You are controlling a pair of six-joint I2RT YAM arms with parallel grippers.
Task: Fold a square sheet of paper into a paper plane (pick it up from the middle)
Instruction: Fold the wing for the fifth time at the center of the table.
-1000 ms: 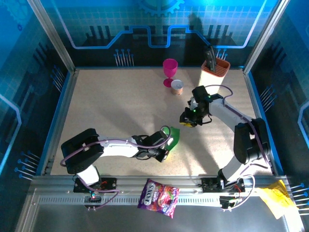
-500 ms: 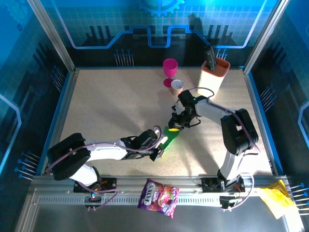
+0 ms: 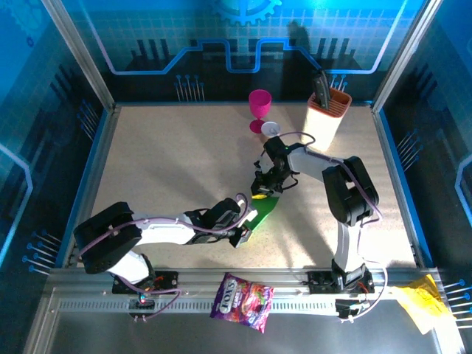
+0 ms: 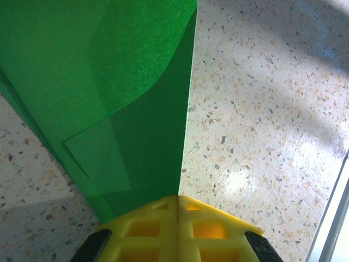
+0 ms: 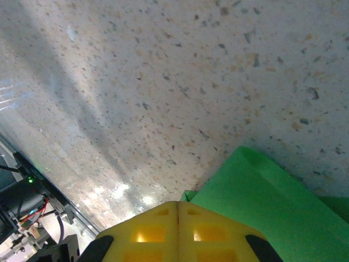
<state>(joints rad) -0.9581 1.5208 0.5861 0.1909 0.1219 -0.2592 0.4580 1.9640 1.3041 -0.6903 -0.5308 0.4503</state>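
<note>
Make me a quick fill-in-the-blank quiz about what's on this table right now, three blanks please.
1. The left tool is pinched shut on the ___ sheet of paper.
2. The right tool, at the sheet's far end, has ___ fingers.
3. The snack bag lying on the near rail is ___.

Missing words: green; yellow; purple.

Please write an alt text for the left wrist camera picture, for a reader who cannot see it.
The yellow left claw, shut, grips the edge of a bright green sheet of paper. The sheet is folded over itself and spreads up and to the left. A speckled beige table lies behind it.
</note>
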